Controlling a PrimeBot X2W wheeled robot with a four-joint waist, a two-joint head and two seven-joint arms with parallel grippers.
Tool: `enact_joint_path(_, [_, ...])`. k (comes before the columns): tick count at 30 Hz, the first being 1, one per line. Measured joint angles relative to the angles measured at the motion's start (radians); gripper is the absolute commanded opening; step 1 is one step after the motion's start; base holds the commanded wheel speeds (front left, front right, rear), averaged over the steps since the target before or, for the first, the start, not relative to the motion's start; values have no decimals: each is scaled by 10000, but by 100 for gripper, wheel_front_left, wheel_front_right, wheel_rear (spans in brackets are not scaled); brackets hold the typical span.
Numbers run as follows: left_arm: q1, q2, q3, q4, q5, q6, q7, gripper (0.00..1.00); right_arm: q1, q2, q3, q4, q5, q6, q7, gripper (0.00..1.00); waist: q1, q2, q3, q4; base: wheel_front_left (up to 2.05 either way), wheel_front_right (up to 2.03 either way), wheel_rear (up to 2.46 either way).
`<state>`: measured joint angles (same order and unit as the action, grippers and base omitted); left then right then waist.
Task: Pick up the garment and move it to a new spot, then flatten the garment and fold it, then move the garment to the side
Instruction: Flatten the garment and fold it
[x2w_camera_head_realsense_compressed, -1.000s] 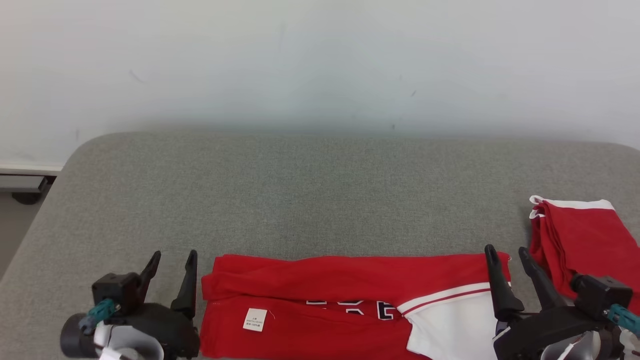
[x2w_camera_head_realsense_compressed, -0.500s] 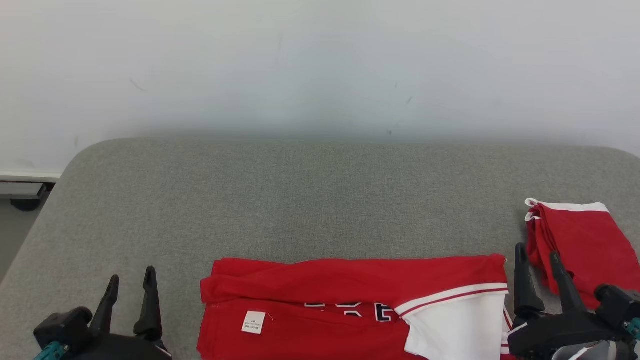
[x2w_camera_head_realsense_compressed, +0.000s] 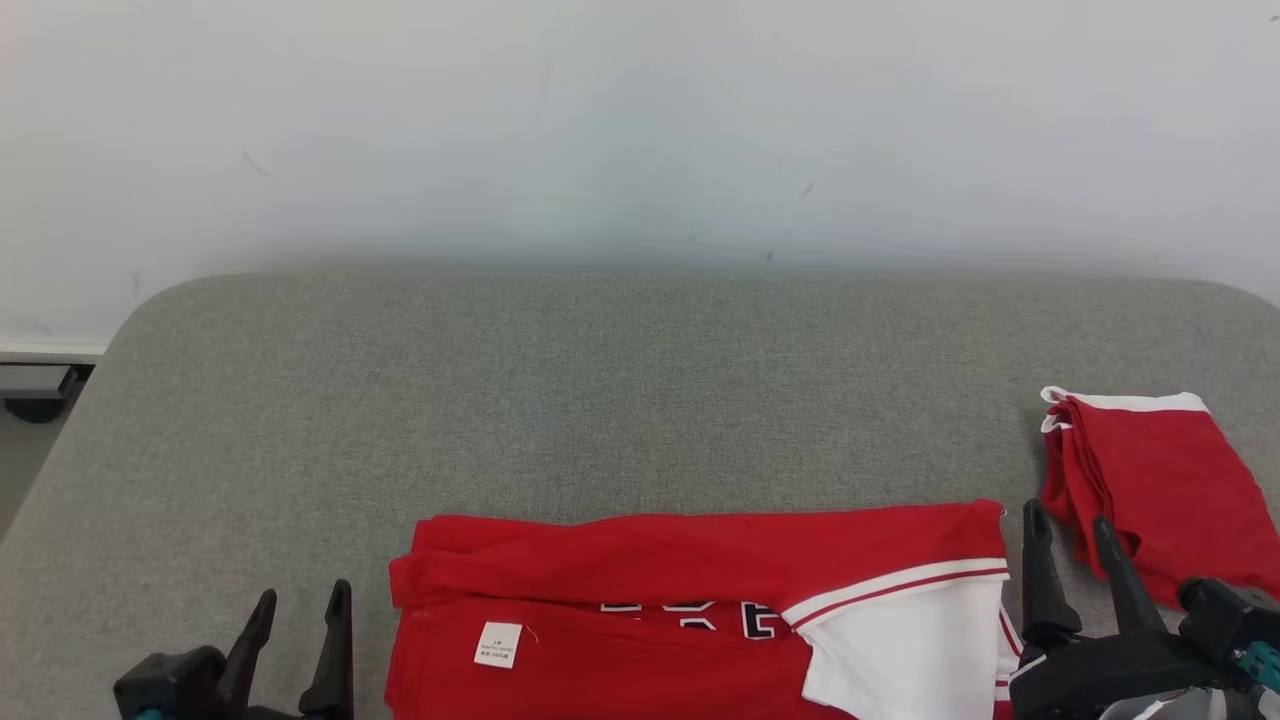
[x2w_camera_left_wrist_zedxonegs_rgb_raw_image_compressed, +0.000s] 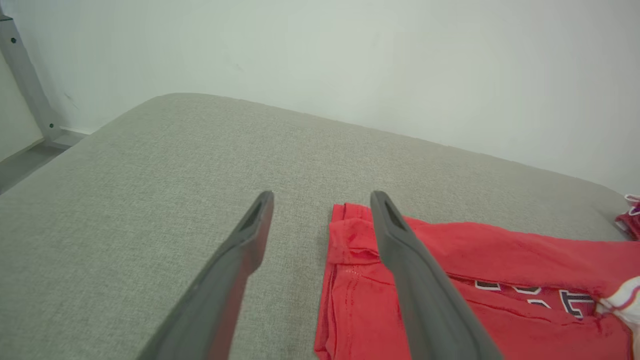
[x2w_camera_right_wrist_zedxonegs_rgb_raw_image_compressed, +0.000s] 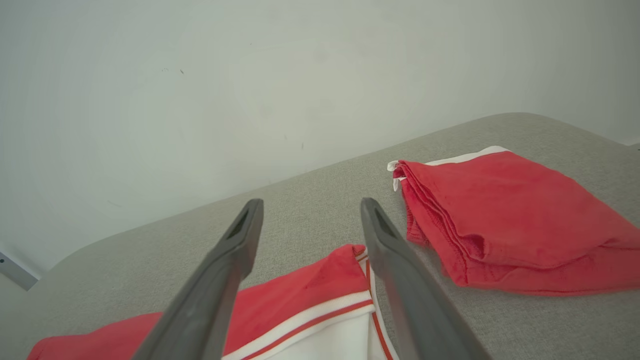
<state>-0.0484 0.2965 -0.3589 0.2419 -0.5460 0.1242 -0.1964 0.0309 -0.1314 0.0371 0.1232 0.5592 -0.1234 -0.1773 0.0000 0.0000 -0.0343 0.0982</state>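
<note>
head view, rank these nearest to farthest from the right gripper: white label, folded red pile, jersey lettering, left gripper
From the right gripper:
1. folded red pile, just to its right
2. jersey lettering, to its left
3. white label, farther left
4. left gripper, at the lower left

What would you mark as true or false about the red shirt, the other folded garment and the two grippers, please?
1. The red shirt lies folded on the grey surface. True.
2. The right gripper is clamped on the shirt. False: it is open, holding nothing.
3. Another folded red garment lies to the shirt's right, apart from it. True.
4. The left gripper is shut. False: it is open, beside the shirt's left edge.
</note>
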Motion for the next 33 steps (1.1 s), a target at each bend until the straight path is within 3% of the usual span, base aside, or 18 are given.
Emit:
enact_joint_path(11, [-6,205,-345,-740,451,0,652,100,-3,-2,27,50,-29,0,2,100,0,0,103,-104,0,0,0])
enact_joint_path(16, [-6,199,-297,-938,477,0,886,100,-30,-293,318,98,-267,69,316,100,0,0,129,-115,0,0,0])
enact_joint_path(24, [-4,165,-201,-1116,790,0,1170,100,-291,-1546,1348,763,-968,435,2560,100,0,0,131,-130,0,0,0])
enact_joint_path(33, [-12,52,-257,-1444,986,0,1444,100,-1096,-1881,1377,1427,-640,439,4840,100,0,0,253,-65,0,0,0])
